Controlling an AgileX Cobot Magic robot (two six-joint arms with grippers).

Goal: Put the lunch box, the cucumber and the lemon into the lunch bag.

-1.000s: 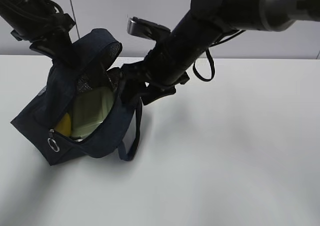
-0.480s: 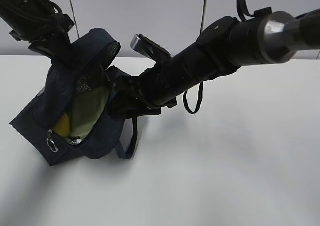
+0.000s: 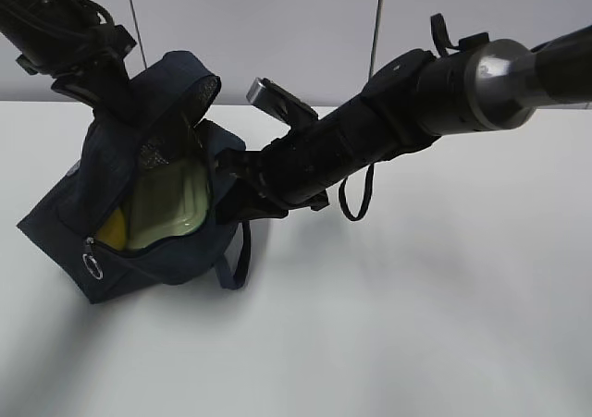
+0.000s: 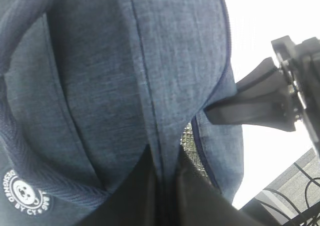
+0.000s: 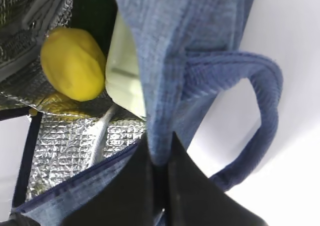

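— Since half a second ago, has the right arm shifted?
— Slightly: it sits a little lower and further right, and the lunch bag [image 3: 139, 195] gapes wider, so more of the pale green lid shows.
— Where does the bag rest?
— On the white table [image 3: 416, 325], tipped with its mouth toward the camera, flap raised at the upper left.
— What is the right gripper [image 5: 159, 172] doing?
— Its two dark fingers [image 5: 192, 198] are pinched together on a fold of the bag's front wall, just beside one loop handle [image 5: 260, 116].
— And the left gripper [image 4: 161, 182]?
— Closed likewise, clamped on a seam of blue fabric; a round white emblem [image 4: 25, 191] sits on the cloth at the lower left of that view.
— Anything inside?
— The lunch box [image 3: 171, 204] stands on edge in the opening, lid facing out. The lemon [image 5: 73, 63] lies beside it against the silver foil lining [image 5: 65, 146]. A dark green patch above the lemon may be the cucumber; I cannot tell.
— The zipper?
— Open; its metal ring pull [image 3: 92, 265] hangs at the bag's lower left corner.
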